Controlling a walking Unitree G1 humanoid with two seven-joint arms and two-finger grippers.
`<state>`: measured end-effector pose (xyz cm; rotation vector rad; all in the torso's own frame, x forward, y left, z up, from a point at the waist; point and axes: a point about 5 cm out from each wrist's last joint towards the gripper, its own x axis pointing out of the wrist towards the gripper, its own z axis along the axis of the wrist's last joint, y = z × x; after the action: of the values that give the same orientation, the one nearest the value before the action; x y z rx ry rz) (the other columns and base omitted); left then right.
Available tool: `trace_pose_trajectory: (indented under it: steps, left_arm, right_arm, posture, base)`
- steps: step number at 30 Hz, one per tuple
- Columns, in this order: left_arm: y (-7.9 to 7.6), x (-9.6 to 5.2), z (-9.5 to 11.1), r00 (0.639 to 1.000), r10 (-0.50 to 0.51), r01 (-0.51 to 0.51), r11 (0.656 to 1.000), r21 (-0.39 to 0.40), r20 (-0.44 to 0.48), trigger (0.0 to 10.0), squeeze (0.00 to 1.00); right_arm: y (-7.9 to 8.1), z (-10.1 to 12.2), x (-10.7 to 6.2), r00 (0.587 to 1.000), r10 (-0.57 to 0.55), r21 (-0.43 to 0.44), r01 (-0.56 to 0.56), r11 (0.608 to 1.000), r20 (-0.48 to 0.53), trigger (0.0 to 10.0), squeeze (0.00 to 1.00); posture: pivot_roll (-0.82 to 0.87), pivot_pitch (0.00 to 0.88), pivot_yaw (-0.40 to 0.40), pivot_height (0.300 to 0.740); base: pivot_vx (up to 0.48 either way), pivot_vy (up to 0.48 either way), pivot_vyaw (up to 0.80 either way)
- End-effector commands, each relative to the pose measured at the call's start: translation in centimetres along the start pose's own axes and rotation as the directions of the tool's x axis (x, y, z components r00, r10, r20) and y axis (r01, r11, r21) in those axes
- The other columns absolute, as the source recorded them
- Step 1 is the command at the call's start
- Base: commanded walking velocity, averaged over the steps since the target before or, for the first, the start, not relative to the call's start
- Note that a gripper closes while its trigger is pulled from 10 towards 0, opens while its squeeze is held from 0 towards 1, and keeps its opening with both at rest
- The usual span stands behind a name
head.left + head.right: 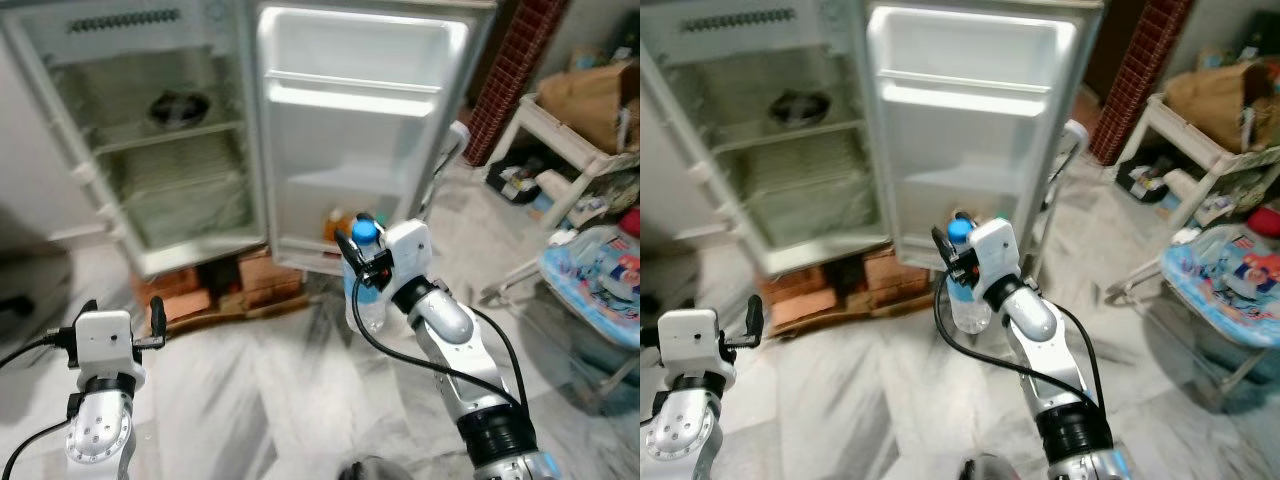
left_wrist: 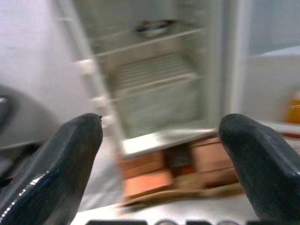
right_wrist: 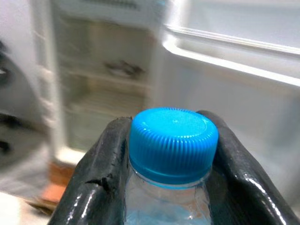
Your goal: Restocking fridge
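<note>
My right gripper (image 1: 362,262) is shut on the neck of a clear water bottle (image 1: 365,300) with a blue cap (image 3: 173,143), held upright in front of the open fridge door (image 1: 355,130). Both black fingers (image 3: 101,173) press the neck just under the cap. An orange bottle (image 1: 335,226) stands in the door's bottom shelf. The fridge (image 1: 160,130) stands open, with a dark bowl (image 1: 180,106) on its upper wire shelf. My left gripper (image 1: 120,320) is open and empty, low at the left, facing the fridge interior (image 2: 154,89).
The fridge rests on bricks (image 1: 235,285) over a marble floor (image 1: 280,390). A white rack (image 1: 570,150) with a brown bag and clutter stands at the right. A blue patterned seat (image 1: 600,290) lies beside it. A brick pillar (image 1: 515,70) rises behind the door.
</note>
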<state>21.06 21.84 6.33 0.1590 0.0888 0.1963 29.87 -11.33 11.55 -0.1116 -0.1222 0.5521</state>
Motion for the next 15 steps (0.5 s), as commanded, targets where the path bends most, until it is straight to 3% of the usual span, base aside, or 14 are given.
trace_pose_trajectory:
  steps: [1, 15]
  left_arm:
    - [0.41, -0.04, 0.07, 1.0, 0.006, -0.006, 1.0, 0.02, 0.004, 10.0, 0.0]
    - [0.25, 0.04, -0.04, 1.0, 0.006, -0.006, 1.0, -0.001, -0.006, 10.0, 0.0]
  right_arm:
    - [-0.09, 0.73, 0.37, 0.999, 0.001, 0.001, -0.001, 1.0, 0.033, 10.0, 0.0]
    - [0.39, 0.43, 0.27, 0.999, 0.036, 0.038, -0.037, 0.999, 0.023, 10.0, 0.0]
  posture:
    - [0.05, 0.022, -0.037, 0.74]
    - [0.05, 0.025, -0.037, 0.74]
  base:
    - [0.424, 0.0, 0.0]
    - [0.327, 0.332, 0.0]
